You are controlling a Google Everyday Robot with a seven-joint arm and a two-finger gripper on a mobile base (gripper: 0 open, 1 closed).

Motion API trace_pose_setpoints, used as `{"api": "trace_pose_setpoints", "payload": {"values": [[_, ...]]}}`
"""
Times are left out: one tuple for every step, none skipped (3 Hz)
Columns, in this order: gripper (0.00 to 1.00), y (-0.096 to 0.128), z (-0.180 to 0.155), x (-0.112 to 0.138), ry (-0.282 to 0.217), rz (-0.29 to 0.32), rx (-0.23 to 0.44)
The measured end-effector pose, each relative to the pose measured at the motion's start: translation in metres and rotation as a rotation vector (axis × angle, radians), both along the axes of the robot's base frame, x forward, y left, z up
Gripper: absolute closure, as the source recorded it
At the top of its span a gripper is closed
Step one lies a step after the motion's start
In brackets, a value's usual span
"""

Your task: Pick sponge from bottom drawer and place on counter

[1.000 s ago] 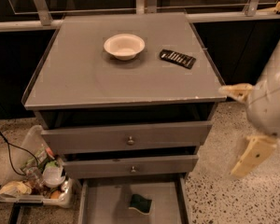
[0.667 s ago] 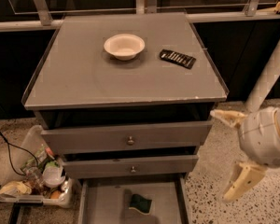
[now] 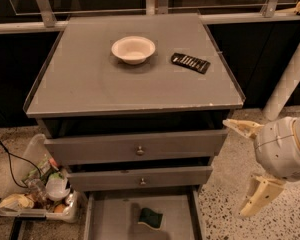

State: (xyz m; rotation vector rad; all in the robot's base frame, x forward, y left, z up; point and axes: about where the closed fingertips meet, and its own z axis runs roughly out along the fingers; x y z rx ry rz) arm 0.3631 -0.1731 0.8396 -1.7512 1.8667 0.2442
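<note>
The sponge (image 3: 151,217), dark green over a pale yellow edge, lies in the bottom drawer (image 3: 107,219), which is pulled out at the foot of the cabinet. The counter (image 3: 90,79) is the grey top above. My gripper (image 3: 249,165) hangs to the right of the cabinet, level with the two upper drawers. It is open and empty, one pale finger (image 3: 242,127) near the counter's front right corner and the other finger (image 3: 259,196) lower down. It is to the right of the sponge and above it.
A cream bowl (image 3: 133,49) and a flat black ridged object (image 3: 190,62) sit on the counter. Two knobbed drawers (image 3: 138,150) stand slightly open. A bin of clutter (image 3: 37,196) and a cable lie on the floor at left. A white pole (image 3: 290,81) stands at right.
My gripper has moved left and down, closer to the cabinet's right side. The sponge and drawers have not moved.
</note>
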Motion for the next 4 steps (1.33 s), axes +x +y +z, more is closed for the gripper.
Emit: {"api": "trace_pose_setpoints", "payload": {"values": [[0.00,0.008,-0.012,0.000,-0.041,-0.015,0.034],[0.00,0.021,-0.062,0.007,-0.069,-0.046,0.117],[0.00,0.024,-0.121,0.020,-0.087,-0.100,0.187],[0.00,0.032,-0.194,0.034,-0.054,-0.113,0.271]]}}
